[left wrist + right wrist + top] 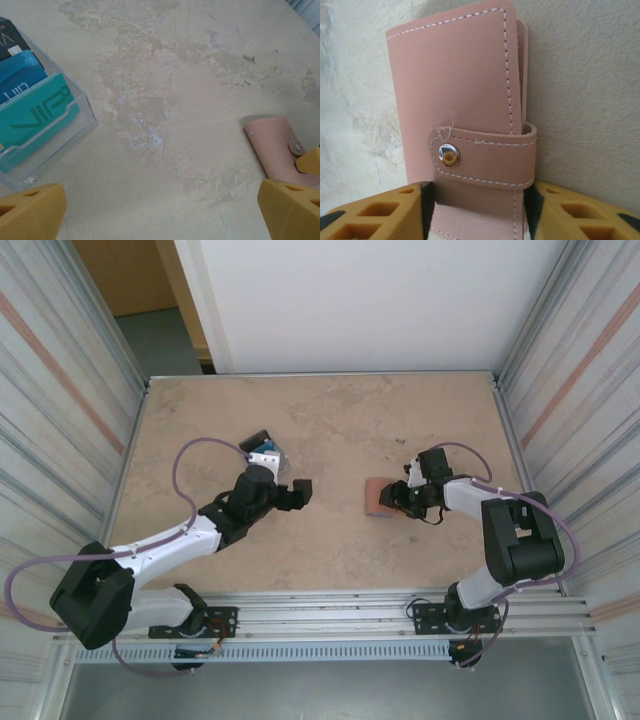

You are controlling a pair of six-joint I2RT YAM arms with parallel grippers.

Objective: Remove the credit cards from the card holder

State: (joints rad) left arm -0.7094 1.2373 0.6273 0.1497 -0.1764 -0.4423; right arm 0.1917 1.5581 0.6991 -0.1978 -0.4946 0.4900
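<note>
Top external: pink card holder [377, 498] flat on the tabletop [330, 410], right of centre, folded shut. Right fingers [396, 502] at its right-hand end, with the arm reaching in from the right side. Left fingers [298, 493] left of centre, well apart from the card holder and just beside a clear plastic box [266, 456].

Left wrist: left fingers [32, 210] spread wide and released, one yellow tip in each bottom corner, with bare tabletop between them. At upper left, the clear plastic box with credit cards [37, 117] standing on edge in a leaning row: a teal one marked VIP in front, a blue one [20, 75] behind it, a black one [10, 37] at the back. At lower right, the card holder with its snap tab [298, 147] toward the near end. A yellow tip of the right fingers is up against that end.

Right wrist: card holder [455, 90] close up, salmon pink with white stitching. Snap tab [485, 155] wrapped round the right edge and fastened with a silver stud [449, 155]. Right fingers [380, 215] grasping the lower end, with dark pads against both long edges. Upper end free, lying on the tabletop. Cannot tell what is inside the card holder while folded.
</note>
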